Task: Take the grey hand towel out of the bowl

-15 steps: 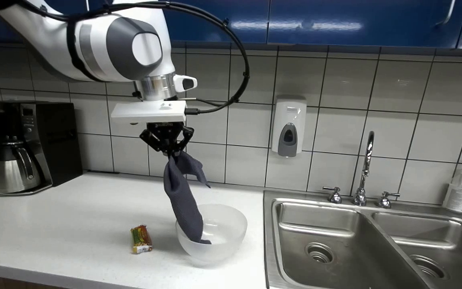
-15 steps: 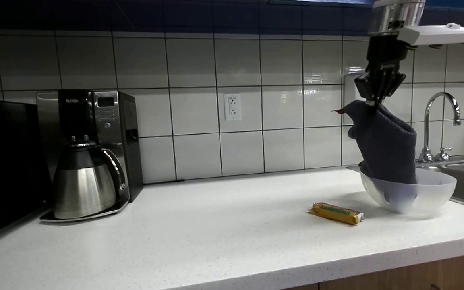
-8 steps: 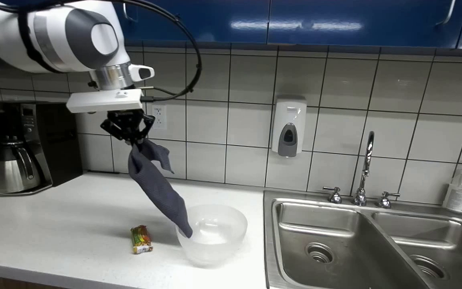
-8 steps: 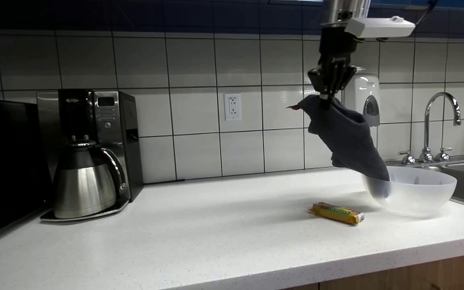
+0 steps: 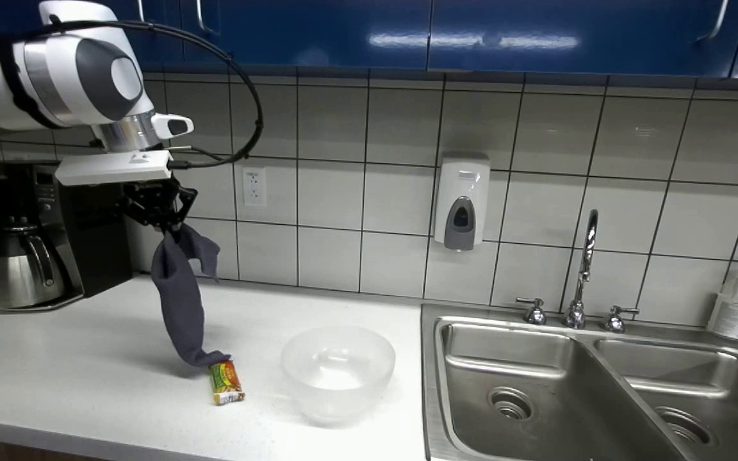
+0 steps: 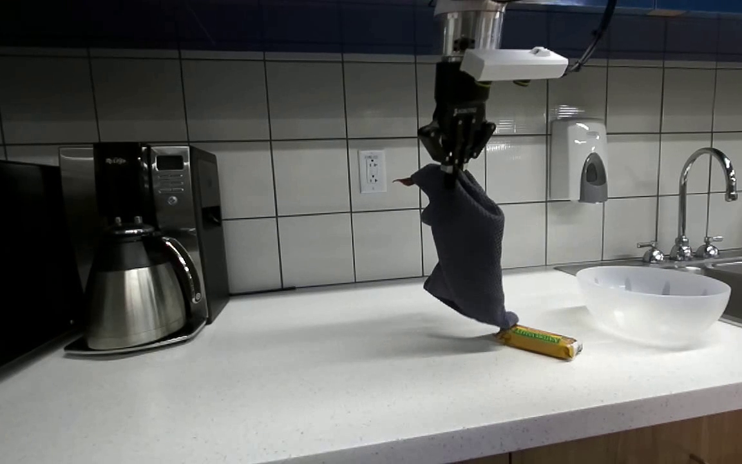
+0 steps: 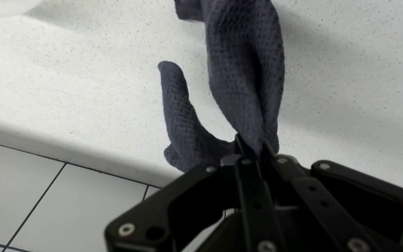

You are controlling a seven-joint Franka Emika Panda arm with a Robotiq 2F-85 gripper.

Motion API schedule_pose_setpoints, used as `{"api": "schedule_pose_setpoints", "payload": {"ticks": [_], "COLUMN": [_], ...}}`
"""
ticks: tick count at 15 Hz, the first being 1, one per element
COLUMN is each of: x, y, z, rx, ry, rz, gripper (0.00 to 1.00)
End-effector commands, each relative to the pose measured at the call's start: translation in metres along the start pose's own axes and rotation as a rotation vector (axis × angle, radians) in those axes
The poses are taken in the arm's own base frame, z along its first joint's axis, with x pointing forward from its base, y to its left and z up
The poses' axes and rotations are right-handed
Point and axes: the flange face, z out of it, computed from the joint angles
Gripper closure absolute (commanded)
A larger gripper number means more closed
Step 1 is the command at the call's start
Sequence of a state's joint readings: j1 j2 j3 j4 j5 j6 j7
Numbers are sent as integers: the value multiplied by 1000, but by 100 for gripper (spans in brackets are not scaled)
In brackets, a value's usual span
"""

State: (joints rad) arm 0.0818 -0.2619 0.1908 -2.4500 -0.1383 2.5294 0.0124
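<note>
My gripper (image 5: 169,232) is shut on the grey hand towel (image 5: 180,307) and holds it above the counter, left of the bowl, in both exterior views. The towel (image 6: 467,258) hangs down from the fingertips, and its lower tip is at the end of the snack bar; whether it touches cannot be told. In the wrist view, the towel (image 7: 243,63) is pinched between the fingertips, with a loose corner folded to one side. The frosted bowl (image 6: 654,309) stands upright on the counter with no towel in it. The bowl (image 7: 5,7) shows only partly in the wrist view.
A wrapped snack bar (image 6: 538,341) lies on the counter (image 6: 319,374) between towel and bowl. A coffee maker (image 6: 210,238) with a steel carafe (image 6: 136,296) stands at the left. A double sink (image 5: 430,384) lies right of the bowl. The tiled wall (image 5: 330,192) is behind.
My gripper has moved left, away from the bowl, with the towel in it. The towel's lower end has come out over the bowl's rim and now hangs by the snack bar.
</note>
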Motion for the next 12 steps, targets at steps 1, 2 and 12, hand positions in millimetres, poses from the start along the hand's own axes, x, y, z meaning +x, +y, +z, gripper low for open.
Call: {"api": "schedule_pose_setpoints", "payload": {"ticks": [1, 2, 12], "x": [18, 20, 23], "y": [-8, -9, -28], "z": [32, 41, 123], "rx": [13, 23, 106], "ry": [-28, -42, -152], "rz": [25, 31, 27], "gripper": [99, 99, 99]}}
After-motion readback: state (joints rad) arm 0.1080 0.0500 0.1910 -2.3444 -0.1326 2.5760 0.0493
